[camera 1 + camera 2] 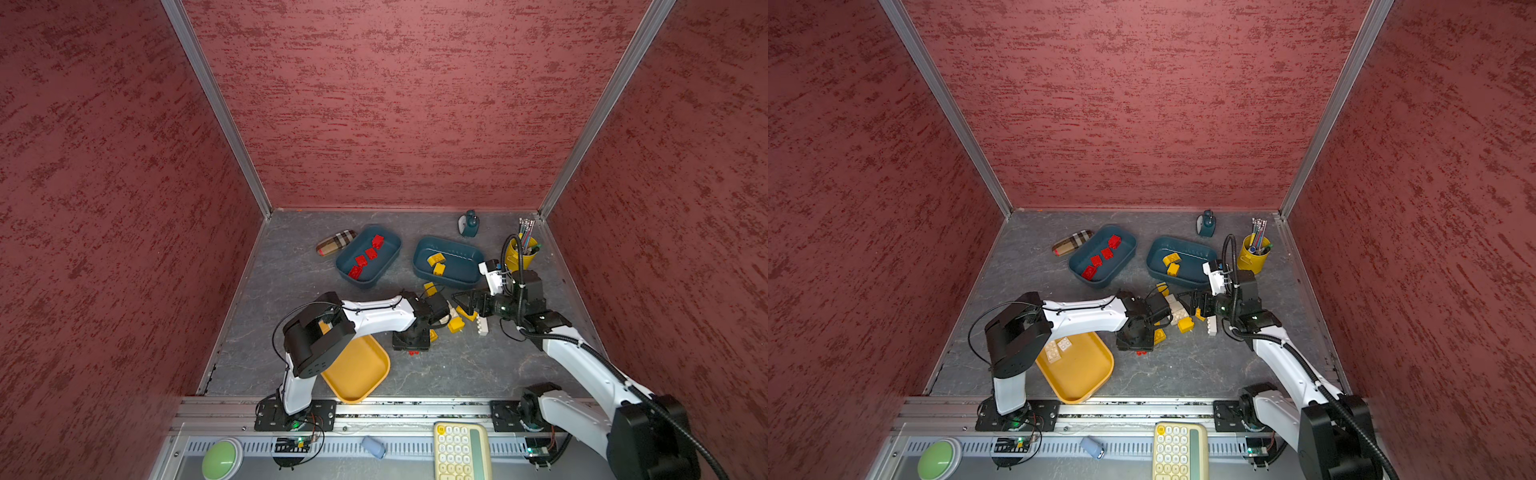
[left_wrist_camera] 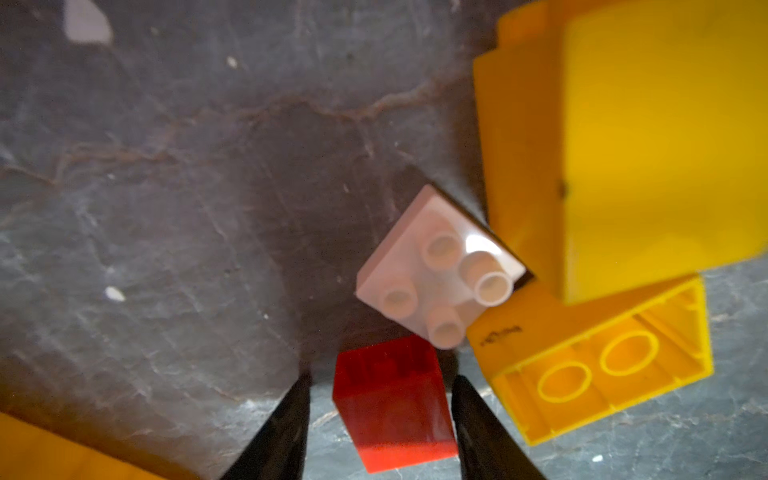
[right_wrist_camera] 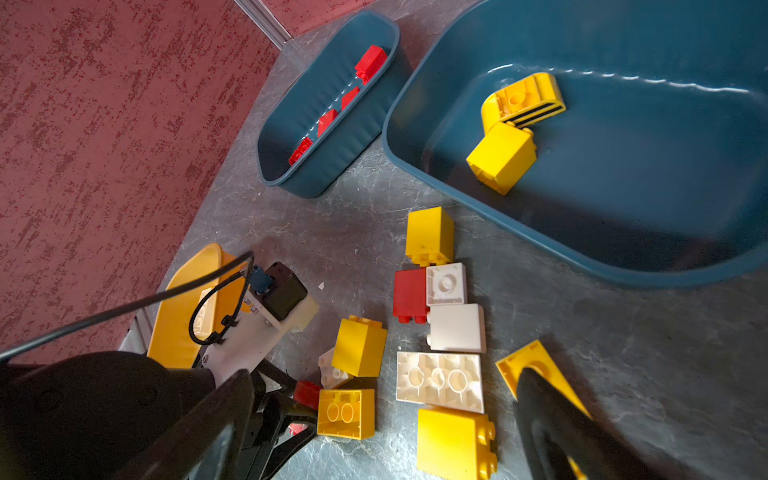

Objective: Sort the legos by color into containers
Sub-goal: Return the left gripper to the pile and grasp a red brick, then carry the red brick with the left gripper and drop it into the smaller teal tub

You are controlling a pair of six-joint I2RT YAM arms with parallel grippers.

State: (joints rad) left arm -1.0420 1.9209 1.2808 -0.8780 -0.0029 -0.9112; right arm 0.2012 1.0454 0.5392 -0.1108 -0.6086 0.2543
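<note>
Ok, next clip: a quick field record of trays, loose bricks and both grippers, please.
left gripper: open, fingers straddle small red plastic brick
right gripper: open, over loose bricks
left dark teal plastic tray: four red bricks
right dark teal plastic tray: two yellow bricks
mustard-yellow plastic tray: two white bricks
loose on grey table: yellow, white, red bricks

Both top views give me bright, even overhead light with wide-angle stretch toward the edges. My left wrist view is soft: the large yellow plastic brick (image 2: 648,145) blurs, glare hits the small white studded brick (image 2: 436,270), and shadow darkens the grey stone-look tabletop (image 2: 166,208) beside it.
</note>
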